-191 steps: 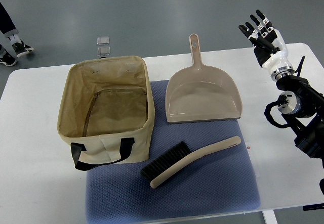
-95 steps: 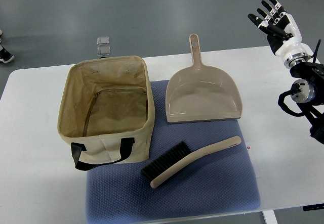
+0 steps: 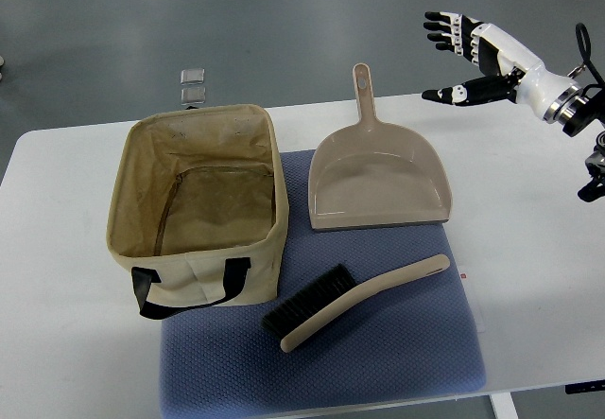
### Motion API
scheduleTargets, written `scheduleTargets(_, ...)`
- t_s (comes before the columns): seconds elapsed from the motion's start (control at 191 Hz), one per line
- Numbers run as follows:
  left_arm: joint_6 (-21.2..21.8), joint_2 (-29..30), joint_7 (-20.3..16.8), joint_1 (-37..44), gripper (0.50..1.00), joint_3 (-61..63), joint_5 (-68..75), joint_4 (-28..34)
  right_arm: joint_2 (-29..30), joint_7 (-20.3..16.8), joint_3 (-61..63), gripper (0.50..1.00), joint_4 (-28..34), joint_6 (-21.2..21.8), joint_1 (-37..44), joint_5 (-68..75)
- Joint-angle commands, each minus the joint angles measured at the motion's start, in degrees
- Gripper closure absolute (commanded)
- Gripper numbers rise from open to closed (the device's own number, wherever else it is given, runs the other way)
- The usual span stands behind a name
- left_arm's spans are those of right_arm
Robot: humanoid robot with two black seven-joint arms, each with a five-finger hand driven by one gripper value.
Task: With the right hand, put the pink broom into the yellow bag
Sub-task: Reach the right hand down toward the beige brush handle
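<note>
While the right hand (image 3: 470, 57) hovers spread and empty, arm cut off, broom (image 3: 354, 301) beside bag (image 3: 198, 201)

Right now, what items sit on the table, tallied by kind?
bag: 1
dustpan: 1
broom: 1
blue mat: 1
Total: 4

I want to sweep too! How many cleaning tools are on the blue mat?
2: the broom lies around the mat's middle, and the dustpan sits behind it, its handle reaching onto the table.
</note>
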Motion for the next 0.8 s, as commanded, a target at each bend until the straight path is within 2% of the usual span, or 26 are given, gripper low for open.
scheduleTargets(0.0, 0.00, 0.00, 0.06, 0.06, 0.500, 0.00, 0.00, 0.00, -2.69, 0.06, -1.68, 0.570, 3.78, 4.73, -0.16, -6.84)
scheduleTargets(0.126, 0.00, 0.00, -0.03, -0.03, 0.500, 0.00, 0.00, 0.00, -6.55, 0.14, -6.16, 0.572, 9.92, 9.39, -0.07, -12.72)
scheduleTargets(0.225, 0.00, 0.00, -0.03, -0.03, 0.500, 0.00, 0.00, 0.00, -9.10, 0.23, -9.50, 0.570, 14.50, 10.88, 0.01, -19.31)
scheduleTargets(0.351, 0.00, 0.00, -0.03, -0.03, 0.500, 0.00, 0.00, 0.00, -9.63, 0.58, -11.35, 0.572, 18.98, 12.99, -0.07, -27.84)
scheduleTargets(0.561, 0.00, 0.00, -0.03, 0.06, 0.500, 0.00, 0.00, 0.00, -10.16, 0.67, -16.01, 0.572, 23.38, 12.99, -0.16, -32.24)
scheduleTargets(0.796, 0.00, 0.00, -0.03, -0.03, 0.500, 0.00, 0.00, 0.00, -7.61, -0.21, -17.32, 0.574, 24.08, 9.39, -1.74, -34.35)
